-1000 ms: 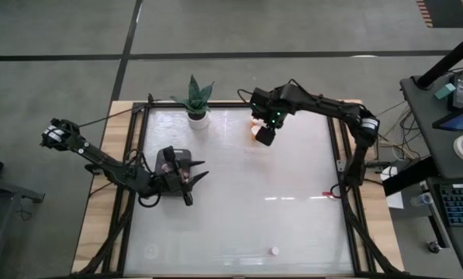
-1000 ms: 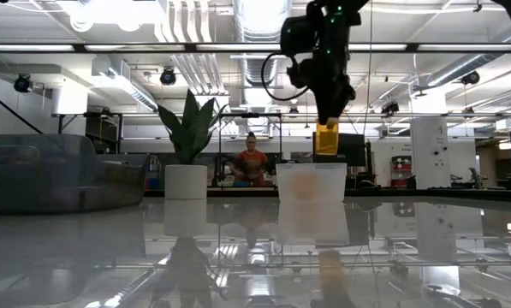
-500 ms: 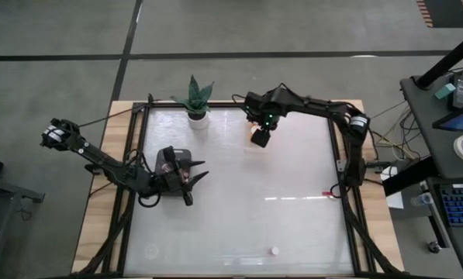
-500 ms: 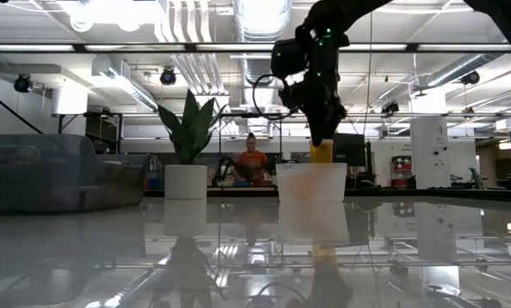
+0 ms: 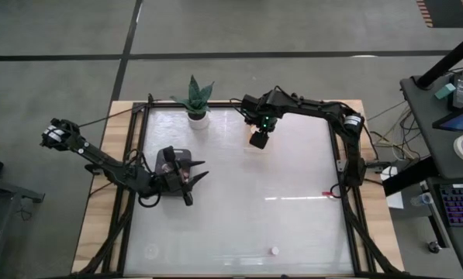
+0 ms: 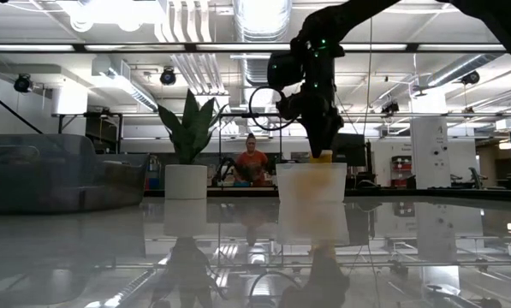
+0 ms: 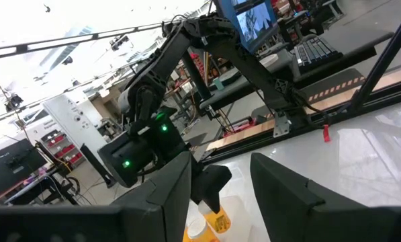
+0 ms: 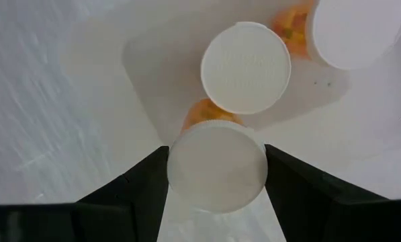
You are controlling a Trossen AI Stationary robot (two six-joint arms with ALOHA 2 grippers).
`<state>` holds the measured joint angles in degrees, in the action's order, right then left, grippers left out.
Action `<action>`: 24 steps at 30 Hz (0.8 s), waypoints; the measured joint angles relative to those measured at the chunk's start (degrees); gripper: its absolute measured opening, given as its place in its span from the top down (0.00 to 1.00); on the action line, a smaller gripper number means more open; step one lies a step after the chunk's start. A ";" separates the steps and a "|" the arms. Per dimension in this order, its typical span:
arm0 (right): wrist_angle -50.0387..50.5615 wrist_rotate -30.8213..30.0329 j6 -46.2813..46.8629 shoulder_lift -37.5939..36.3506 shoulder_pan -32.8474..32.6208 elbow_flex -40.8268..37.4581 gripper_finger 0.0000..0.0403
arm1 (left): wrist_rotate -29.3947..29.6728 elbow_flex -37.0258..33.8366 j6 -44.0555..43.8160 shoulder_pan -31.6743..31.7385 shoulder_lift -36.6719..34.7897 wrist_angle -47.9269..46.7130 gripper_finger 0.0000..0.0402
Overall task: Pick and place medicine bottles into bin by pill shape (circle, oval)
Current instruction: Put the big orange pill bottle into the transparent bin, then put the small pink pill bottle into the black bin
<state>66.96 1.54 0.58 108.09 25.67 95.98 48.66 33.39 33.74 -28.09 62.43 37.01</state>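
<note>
Right wrist view: right end effector [image 8: 217, 176] pinching a medicine bottle [image 8: 217, 165] above the clear bin [image 8: 146, 81].

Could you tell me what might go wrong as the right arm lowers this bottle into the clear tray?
The held bottle sits close over a capped bottle already in the tray, so it may land on that cap and tip. A third bottle crowds the same space, leaving little room. The right gripper, its jaws shut on the bottle, could also nudge the tray wall while releasing. The left gripper waits by the dark bin.
</note>
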 joint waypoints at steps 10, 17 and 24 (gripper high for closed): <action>0.02 -0.02 0.90 0.02 0.00 0.00 0.34 | 0.00 0.06 -0.02 -0.01 0.00 0.00 0.65; 1.55 -0.02 1.54 -1.09 0.00 -0.02 0.32 | 0.00 0.21 -0.03 -0.01 0.02 0.02 0.65; 4.25 -0.06 4.19 -7.73 -2.04 -1.52 0.34 | 0.00 0.19 -0.07 -0.01 0.02 0.02 0.65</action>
<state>71.21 1.48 4.77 100.37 23.63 94.47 48.66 33.58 33.67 -28.10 62.46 37.04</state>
